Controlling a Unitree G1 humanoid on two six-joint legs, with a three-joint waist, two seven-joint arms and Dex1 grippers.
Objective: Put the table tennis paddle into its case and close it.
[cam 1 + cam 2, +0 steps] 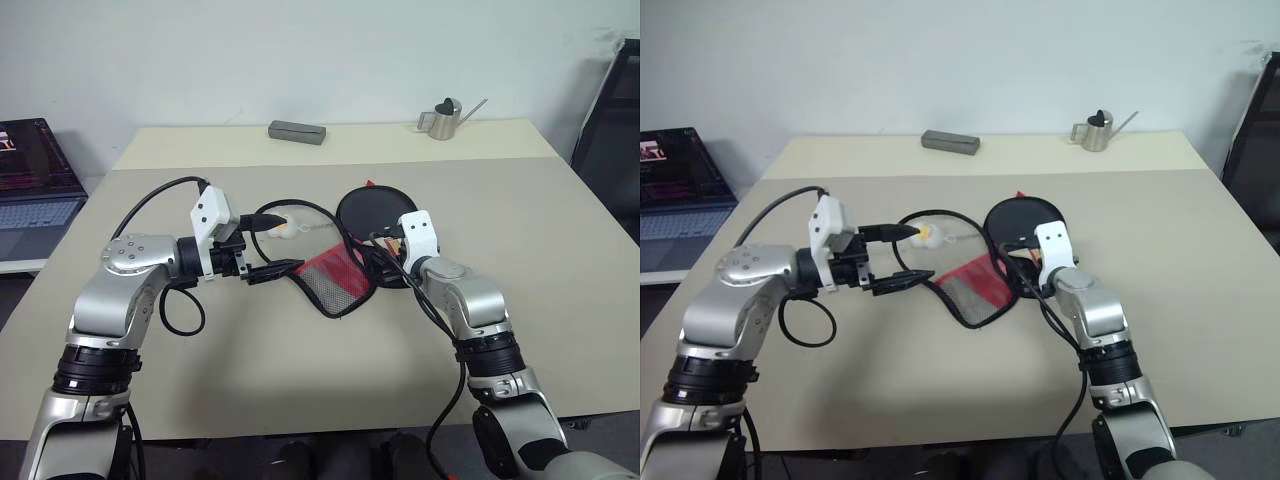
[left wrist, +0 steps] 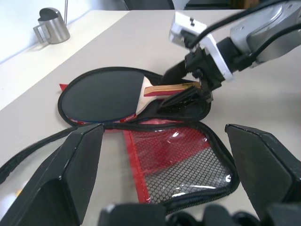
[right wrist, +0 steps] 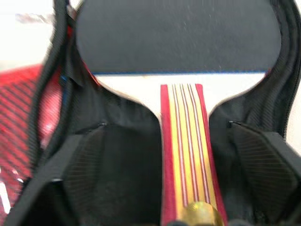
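Now the table tennis paddle (image 2: 101, 96) lies flat inside the lower half of the opened case (image 2: 188, 165), its round black face away from the robot and its striped red and yellow handle (image 3: 188, 155) pointing back toward the right gripper (image 3: 188, 174). That gripper stands open, its two black fingers (image 3: 94, 169) spread to either side of the handle with a gap showing between each pad and the wood, so it has hold of nothing; the handle runs straight down the middle between them. From the left wrist view the same right gripper sits over the handle end at the case's narrow neck. The case's flap with its red panel and mesh pocket is folded out flat on the table (image 1: 520, 250) toward the robot's left, just beside the paddle's half. The left gripper (image 1: 268, 248) hangs above the table to the left of that flap, jaws wide and empty, one finger near the flap's edge and the other near the small white-and-yellow ball charm (image 1: 284, 226), which lies on the table inside the loop of the loose zipper strip.
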